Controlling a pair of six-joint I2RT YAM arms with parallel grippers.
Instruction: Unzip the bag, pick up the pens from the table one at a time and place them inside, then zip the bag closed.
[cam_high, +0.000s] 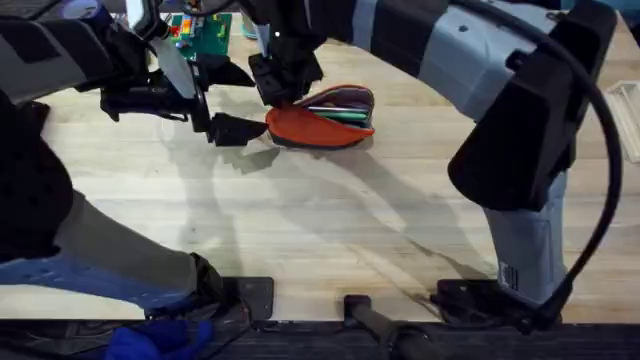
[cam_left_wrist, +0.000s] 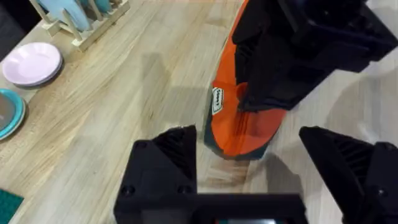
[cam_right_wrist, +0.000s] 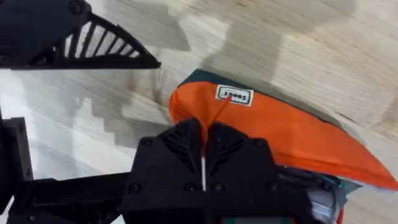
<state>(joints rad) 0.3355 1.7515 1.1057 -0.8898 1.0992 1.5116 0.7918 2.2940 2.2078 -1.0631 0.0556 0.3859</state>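
Pale plank boards with visible grain make up the worktop (cam_high: 330, 220), and the orange pencil pouch (cam_high: 320, 125) lies on it toward twelve o'clock in the overhead view, just past the centre. Its mouth gapes along the far side, where a green pen (cam_high: 340, 113) and other slim pens lie inside, and its dark navy base (cam_left_wrist: 214, 148) shows at the end nearest the left arm. A small white label (cam_right_wrist: 234, 96) sits on the orange fabric near that same end. The right hand (cam_high: 283, 92) reaches in from the upper right and comes down on the pouch's nine o'clock end; in the right wrist view its fingers (cam_right_wrist: 180, 146) are clenched together with a thin metal sliver between them, seemingly the zipper pull, and a fine orange cord runs up to the label. The left hand (cam_high: 225, 125) waits at nine o'clock of the pouch, just beside its end, released, with its fingers (cam_left_wrist: 168, 162) spread wide on either side of the pouch tip without touching it. At ten o'clock in the left wrist view stand stacked plates (cam_left_wrist: 31, 62) and a wooden rack (cam_left_wrist: 93, 28).
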